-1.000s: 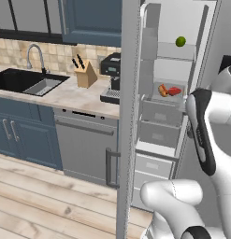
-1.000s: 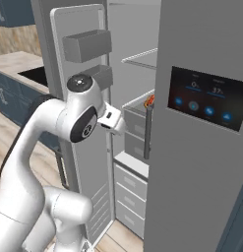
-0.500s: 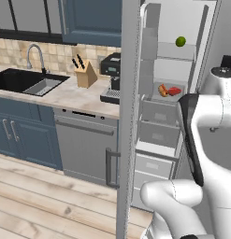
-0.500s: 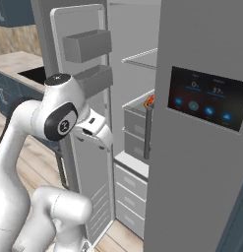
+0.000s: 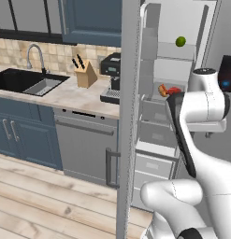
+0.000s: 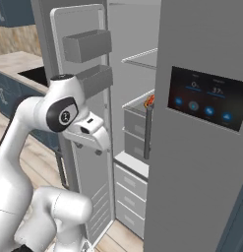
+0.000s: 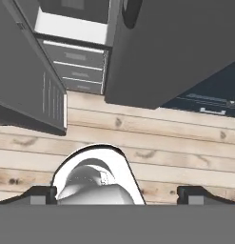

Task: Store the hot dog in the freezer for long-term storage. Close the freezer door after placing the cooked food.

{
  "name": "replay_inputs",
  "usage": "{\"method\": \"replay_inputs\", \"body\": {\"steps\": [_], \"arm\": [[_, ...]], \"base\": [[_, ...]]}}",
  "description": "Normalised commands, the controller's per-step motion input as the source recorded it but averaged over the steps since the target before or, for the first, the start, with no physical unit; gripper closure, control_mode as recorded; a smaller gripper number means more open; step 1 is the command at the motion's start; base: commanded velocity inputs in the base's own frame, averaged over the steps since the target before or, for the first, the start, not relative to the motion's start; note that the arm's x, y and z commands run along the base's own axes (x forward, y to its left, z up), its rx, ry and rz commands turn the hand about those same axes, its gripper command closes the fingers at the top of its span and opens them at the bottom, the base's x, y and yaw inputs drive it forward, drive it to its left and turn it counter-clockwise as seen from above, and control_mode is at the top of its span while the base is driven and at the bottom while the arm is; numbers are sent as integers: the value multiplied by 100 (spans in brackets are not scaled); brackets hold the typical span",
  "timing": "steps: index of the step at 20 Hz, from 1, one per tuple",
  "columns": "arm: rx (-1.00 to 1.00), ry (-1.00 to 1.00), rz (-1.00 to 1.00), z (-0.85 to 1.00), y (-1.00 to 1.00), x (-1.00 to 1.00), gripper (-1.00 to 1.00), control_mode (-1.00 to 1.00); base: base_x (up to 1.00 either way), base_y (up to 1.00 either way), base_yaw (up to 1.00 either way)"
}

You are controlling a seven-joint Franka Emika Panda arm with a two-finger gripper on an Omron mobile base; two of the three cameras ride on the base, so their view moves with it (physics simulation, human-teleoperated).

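The hot dog [image 5: 162, 89] lies on a white shelf inside the freezer [image 5: 156, 140], beside a red lumpy item [image 5: 174, 91]; from the right it shows as an orange-red speck [image 6: 149, 102]. The freezer door [image 6: 93, 187] stands wide open, edge-on [image 5: 128, 116] in the left base view. My gripper [image 6: 99, 147] hangs outside the compartment between door and shelves, pointing down. In the hand view my gripper [image 7: 118, 195] is open over the wooden floor, its fingertips [image 7: 43, 194] far apart with nothing between them.
A green round fruit [image 5: 180, 41] sits on an upper shelf. The fridge door with the dark display panel [image 6: 206, 93] is to the right. Left of the open door are a counter [image 5: 65, 95] with sink, knife block and coffee machine, and a dishwasher [image 5: 84, 144].
The arm has drawn back from the shelf, and the hand has moved toward the open door and lower, turning to face the floor. The jaws stayed open; the hot dog has not moved.
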Motion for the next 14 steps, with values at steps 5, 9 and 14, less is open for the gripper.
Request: {"method": "replay_inputs", "body": {"steps": [5, 9, 14], "arm": [[25, 0, 19, -20, -5, -7, -100, -100], [16, 0, 25, -16, -4, -11, -100, -100], [0, 2, 2, 0, 1, -6, -100, -100]], "base": [[0, 0, 0], [0, 0, 0], [0, 0, 0]]}}
